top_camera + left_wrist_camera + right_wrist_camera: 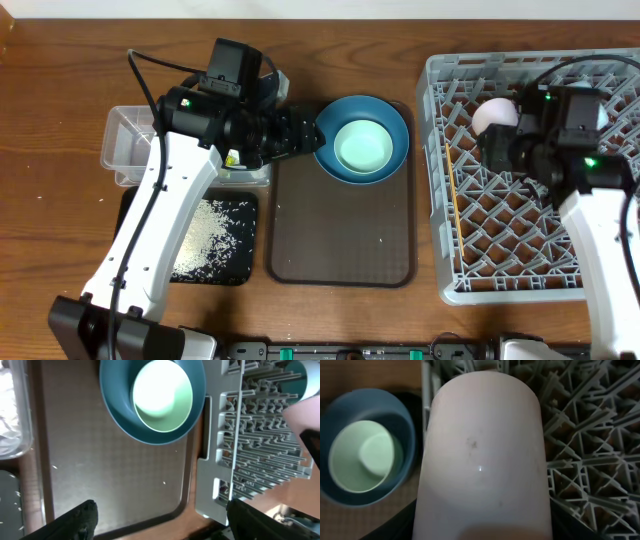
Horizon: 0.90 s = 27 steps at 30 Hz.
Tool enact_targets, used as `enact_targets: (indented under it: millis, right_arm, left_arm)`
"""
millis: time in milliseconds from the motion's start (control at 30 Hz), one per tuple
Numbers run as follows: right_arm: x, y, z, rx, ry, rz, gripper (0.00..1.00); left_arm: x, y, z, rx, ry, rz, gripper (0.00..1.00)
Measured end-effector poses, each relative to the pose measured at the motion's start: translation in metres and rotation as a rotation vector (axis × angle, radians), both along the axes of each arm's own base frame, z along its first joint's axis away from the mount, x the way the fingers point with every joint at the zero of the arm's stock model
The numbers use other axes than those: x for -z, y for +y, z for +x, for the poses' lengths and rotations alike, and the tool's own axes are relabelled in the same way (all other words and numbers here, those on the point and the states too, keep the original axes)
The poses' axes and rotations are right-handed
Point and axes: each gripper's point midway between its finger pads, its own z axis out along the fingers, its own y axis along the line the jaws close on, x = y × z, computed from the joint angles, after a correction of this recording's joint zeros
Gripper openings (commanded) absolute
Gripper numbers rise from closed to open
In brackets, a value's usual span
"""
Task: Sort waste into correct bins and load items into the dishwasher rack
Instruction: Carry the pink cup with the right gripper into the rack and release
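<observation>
The light-grey dishwasher rack (500,240) is seen at the right of the table, with the dark brown serving tray (340,230) just beside it on its left. The dark blue plate (395,125) is set on the far end of that tray, and the mint-green bowl (362,146) is nested inside it. Left of the serving tray, the glossy black tray (235,270) is placed near the front edge and the clear plastic tub (125,150) behind it. The tub is partly hidden by the left arm. Something crumpled and white is glimpsed in it in the left wrist view.

The pink cup (480,450) is clamped between the fingers of the right gripper (497,138) and is held over the rack's far left part. Whether the cup touches the grid cannot be told. The left gripper (160,525) is spread wide, with nothing held. It is poised over the serving tray, just short of the plate's rim.

A thin wooden chopstick (455,200) is laid inside the rack along its left wall. Whether one or two lie there cannot be told. Loose rice grains (205,235) are scattered on the black tray, and a few specks are seen on the serving tray.
</observation>
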Motion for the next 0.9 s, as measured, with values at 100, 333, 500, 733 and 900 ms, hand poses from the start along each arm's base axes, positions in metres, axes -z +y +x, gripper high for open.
enact_targets:
  millis: [100, 333, 500, 733, 900]
  right_arm:
    - [0.014, -0.001, 0.008, 0.007, 0.025, -0.003, 0.30]
    - [0.037, 0.002, 0.023, -0.001, 0.055, 0.004, 0.32]
    - [0.053, 0.011, 0.030, -0.025, 0.080, 0.011, 0.32]
    - [0.074, 0.013, 0.036, -0.029, 0.118, 0.014, 0.43]
    - [0.074, 0.013, 0.038, -0.025, 0.110, 0.021, 0.73]
  left_arm:
    - [0.001, 0.002, 0.001, -0.004, -0.003, 0.010, 0.88]
    - [0.001, 0.003, 0.001, -0.008, -0.005, 0.017, 0.93]
    - [0.001, 0.003, 0.001, -0.008, -0.005, 0.017, 0.93]
    - [0.001, 0.003, 0.001, -0.008, -0.005, 0.018, 0.93]
    - [0.001, 0.003, 0.001, -0.008, -0.005, 0.017, 0.93]
